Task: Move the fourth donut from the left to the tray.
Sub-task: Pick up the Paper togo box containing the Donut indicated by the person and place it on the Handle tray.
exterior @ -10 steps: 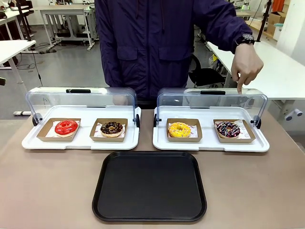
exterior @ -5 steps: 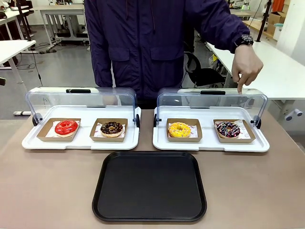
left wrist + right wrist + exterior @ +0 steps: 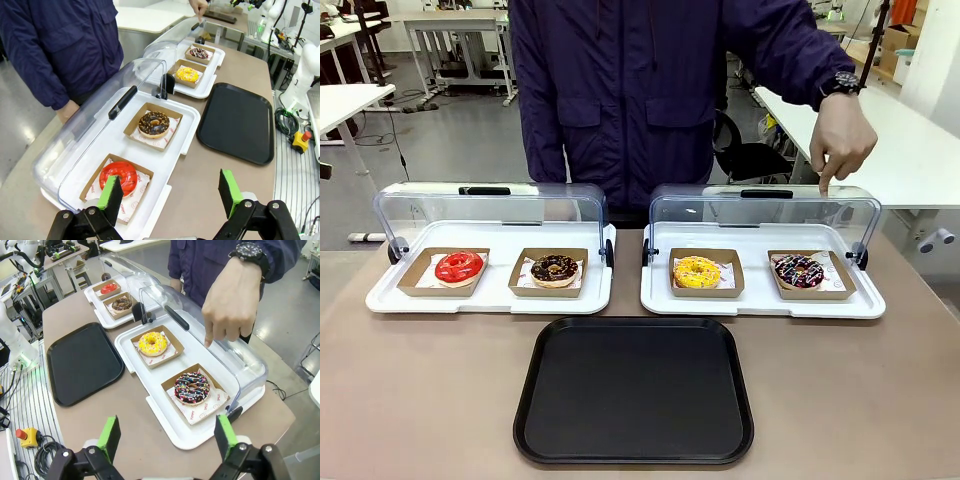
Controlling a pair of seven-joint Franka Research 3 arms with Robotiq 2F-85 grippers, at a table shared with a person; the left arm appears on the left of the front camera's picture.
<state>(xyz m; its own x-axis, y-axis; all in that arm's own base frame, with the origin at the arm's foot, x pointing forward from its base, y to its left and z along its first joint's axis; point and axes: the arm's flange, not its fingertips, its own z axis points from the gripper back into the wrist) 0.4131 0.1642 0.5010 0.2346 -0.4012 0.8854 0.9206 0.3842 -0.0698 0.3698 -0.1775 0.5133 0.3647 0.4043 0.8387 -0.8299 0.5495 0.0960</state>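
The fourth donut (image 3: 799, 270), dark chocolate with pink and white sprinkles, sits in a brown cardboard holder at the right end of the right white tray; the same fourth donut (image 3: 192, 388) lies just ahead of my right gripper (image 3: 164, 440), which is open and empty. Far off in the left wrist view is that fourth donut (image 3: 199, 53). The black tray (image 3: 634, 388) lies empty at the table's front centre, black tray (image 3: 83, 361), black tray (image 3: 238, 121). My left gripper (image 3: 170, 192) is open above the table edge near the red donut (image 3: 119, 176). The person's hand (image 3: 844, 143) points down at the right lid.
Two white trays (image 3: 416, 298) with raised clear domed lids (image 3: 490, 205) stand side by side at the back. They hold a red donut (image 3: 459, 266), a chocolate donut with crumbs (image 3: 555, 268) and a yellow donut (image 3: 697, 271). The person stands behind the table.
The person's body shifted slightly left then back; the pointing hand stays at the right lid. Donuts and tray have not moved.
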